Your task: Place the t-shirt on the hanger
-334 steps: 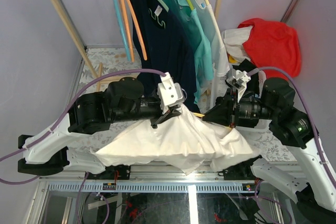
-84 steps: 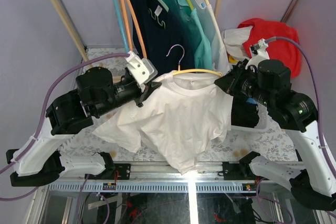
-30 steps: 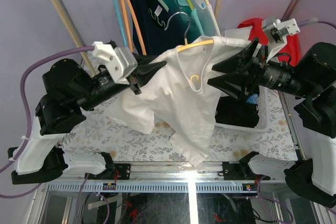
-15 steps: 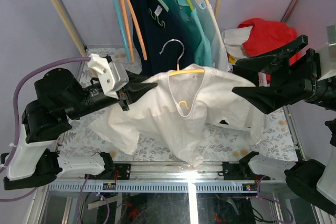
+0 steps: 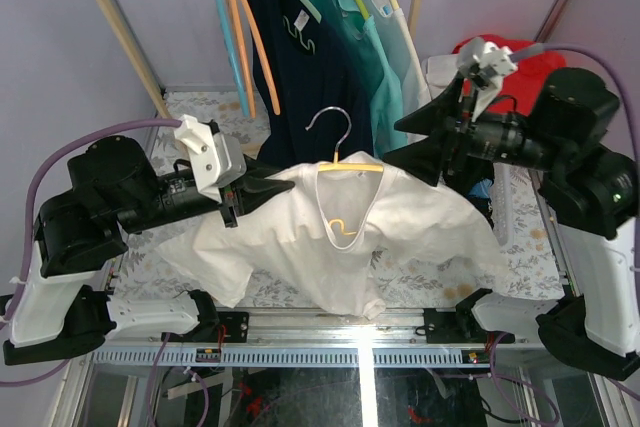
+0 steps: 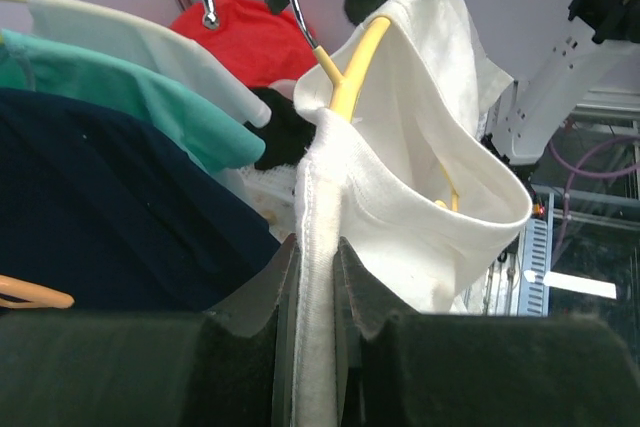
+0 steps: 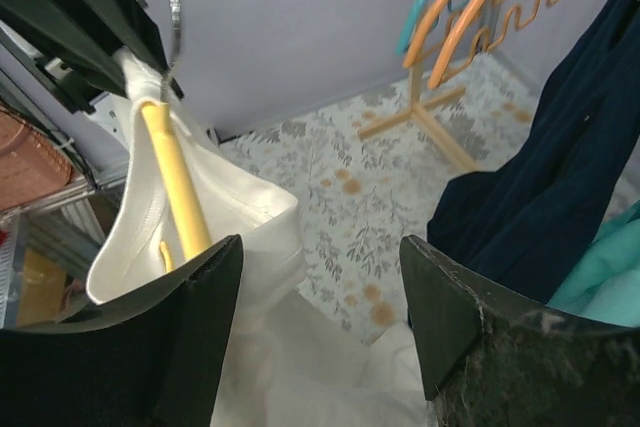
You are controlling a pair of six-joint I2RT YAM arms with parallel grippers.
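Table: the flowered table (image 5: 205, 107) shows at lower centre of the top view, under the hanging hem; nothing on it catches the cloth.
T-shirt: the white t-shirt (image 5: 330, 257) hangs mid-frame, clear of the table, with its neck hole around the hanger and one sleeve drooping at lower left.
Left gripper: the left gripper (image 5: 272, 189), left of centre, is clamped on the t-shirt's shoulder seam. Its wrist view shows white fabric pinched between the two fingers (image 6: 365, 287). Judged purpose: to carry the shirt and hanger together.
Hanger: the pale yellow hanger (image 5: 352, 166) sits inside the collar with its metal hook standing free above. One arm shows bare at the neck, so the shoulders look only partly seated.
Right gripper: the right gripper (image 5: 395, 144), right of centre, is spread wide and holds nothing. It sits just beside the shirt's other shoulder, probably to tug that side over the hanger's end.
Rack: a wooden rack (image 5: 120, 27) with a metal rail crosses the top of the frame.
On the rail: a navy shirt (image 5: 300, 77), a teal shirt (image 5: 375, 57), orange hangers (image 5: 250, 27) and a light blue hanger (image 5: 225, 27).
In the way: the navy shirt hangs right behind the hook, so the way to the rail looks crowded.
Far right: a red cloth (image 5: 520, 77) lies at upper right behind the right arm.
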